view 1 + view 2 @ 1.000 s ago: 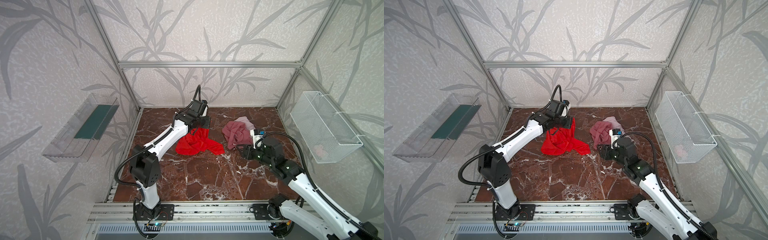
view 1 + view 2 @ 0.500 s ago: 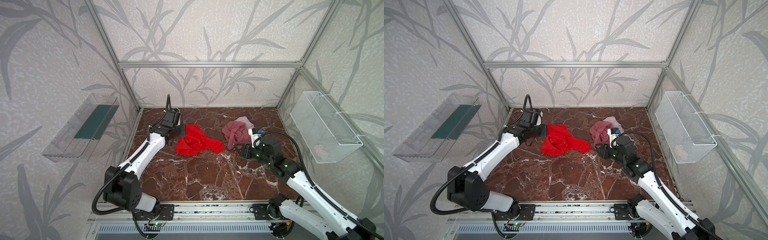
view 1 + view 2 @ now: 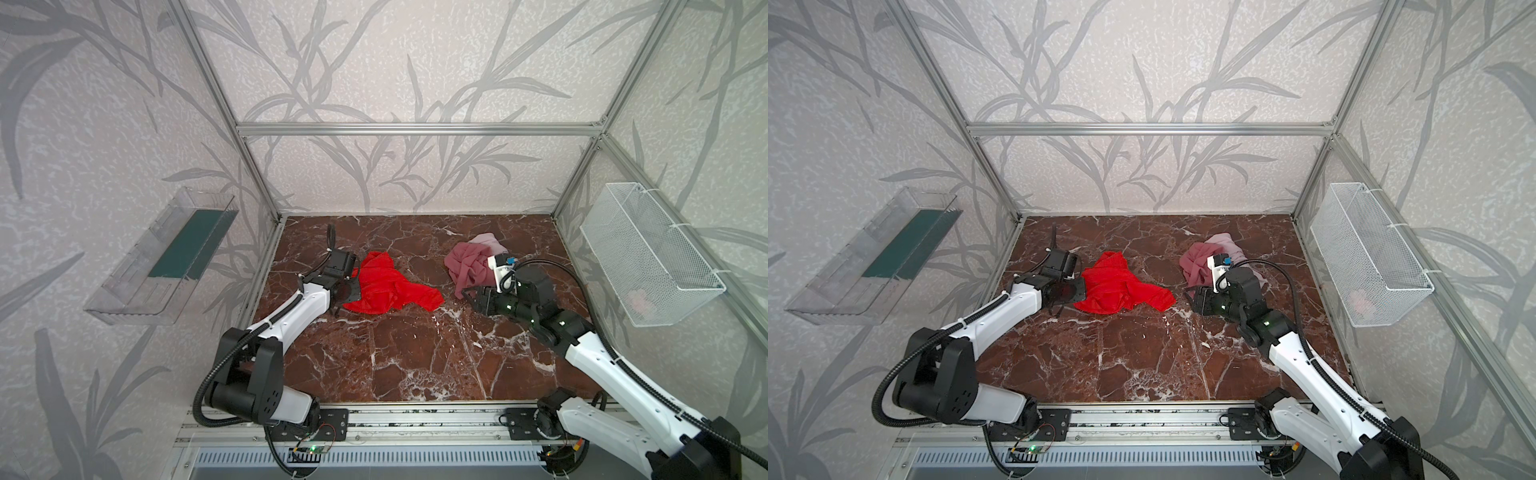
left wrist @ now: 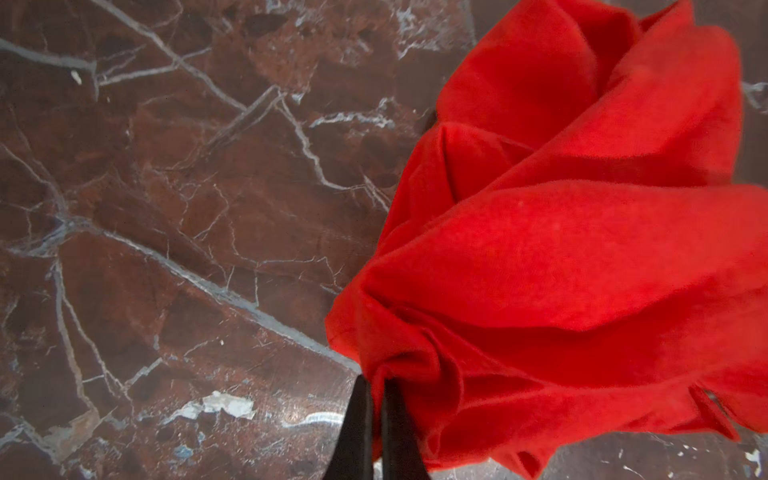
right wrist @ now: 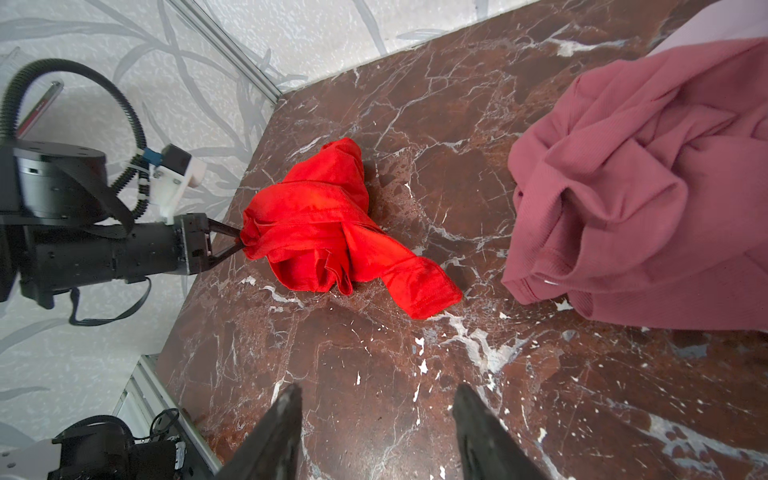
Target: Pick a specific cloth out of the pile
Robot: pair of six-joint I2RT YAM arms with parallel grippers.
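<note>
Red cloth (image 3: 386,286) lay crumpled on the marble desk (image 3: 415,365), well apart from the pile (image 3: 473,262) of dusty rose cloth (image 5: 644,187) and pale pink cloth (image 3: 488,240). My left tool (image 4: 376,384) was clenched on a bunched edge of it. My right tool (image 5: 376,395) stood parted and empty near the pile. I judged the fabric thin, light, limp and a little slick, so it would drape and trail. A gathered fold looked the surest hold; a single layer might slip.
</note>
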